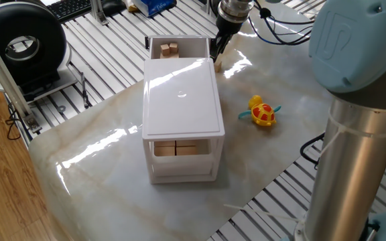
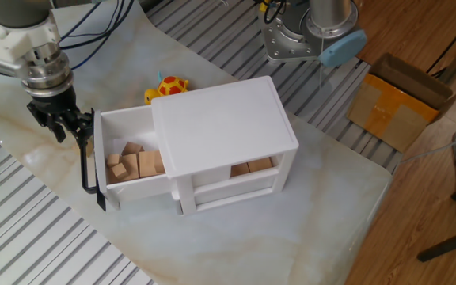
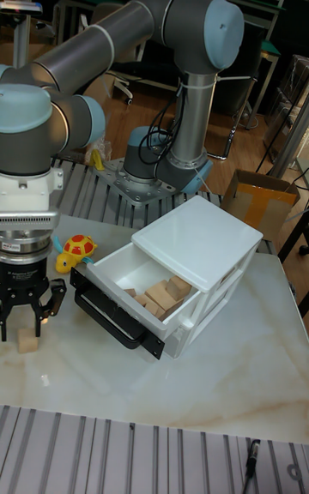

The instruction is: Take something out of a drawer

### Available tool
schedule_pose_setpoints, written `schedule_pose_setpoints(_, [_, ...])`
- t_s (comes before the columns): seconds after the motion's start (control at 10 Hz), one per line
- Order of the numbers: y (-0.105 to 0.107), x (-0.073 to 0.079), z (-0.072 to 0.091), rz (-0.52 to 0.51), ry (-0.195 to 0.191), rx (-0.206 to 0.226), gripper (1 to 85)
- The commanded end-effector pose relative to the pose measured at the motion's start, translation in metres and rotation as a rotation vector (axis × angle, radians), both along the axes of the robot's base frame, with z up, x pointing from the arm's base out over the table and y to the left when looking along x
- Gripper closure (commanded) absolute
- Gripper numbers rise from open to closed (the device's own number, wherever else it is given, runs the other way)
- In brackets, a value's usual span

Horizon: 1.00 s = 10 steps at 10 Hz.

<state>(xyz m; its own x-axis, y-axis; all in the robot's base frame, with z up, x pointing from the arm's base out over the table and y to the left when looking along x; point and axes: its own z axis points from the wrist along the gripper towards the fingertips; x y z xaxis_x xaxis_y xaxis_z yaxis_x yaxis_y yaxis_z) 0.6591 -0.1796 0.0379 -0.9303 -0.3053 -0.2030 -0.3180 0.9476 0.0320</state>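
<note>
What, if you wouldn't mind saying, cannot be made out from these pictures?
- Cube on the table: in the other fixed view, the gripper and the front of the drawer hide it. In one fixed view, only a sliver shows under the gripper.
- Rear of the drawer: covered by the top of the cabinet in every view.
- Gripper fingers: too small in one fixed view to judge their gap.

Wooden floor (image 2: 418, 198) with an open cardboard box (image 2: 398, 99).
</note>
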Motion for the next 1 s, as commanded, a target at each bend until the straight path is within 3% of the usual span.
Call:
schedule_pose_setpoints(0.0, [-0.002,0.000,0.012,-0.001,-0.009,0.006,35.3])
schedule_pose_setpoints(0.4, [-0.003,-0.022,0.044,0.001,0.015,0.007,36.3])
schedule_pose_setpoints(0.6, [-0.006,-0.028,0.053,0.007,0.016,-0.006,39.0])
schedule_pose_setpoints(0.8, [-0.015,-0.021,0.049,-0.005,0.002,-0.036,84.7])
schedule_pose_setpoints(0.9, [-0.015,-0.016,0.044,-0.001,-0.005,-0.037,84.7])
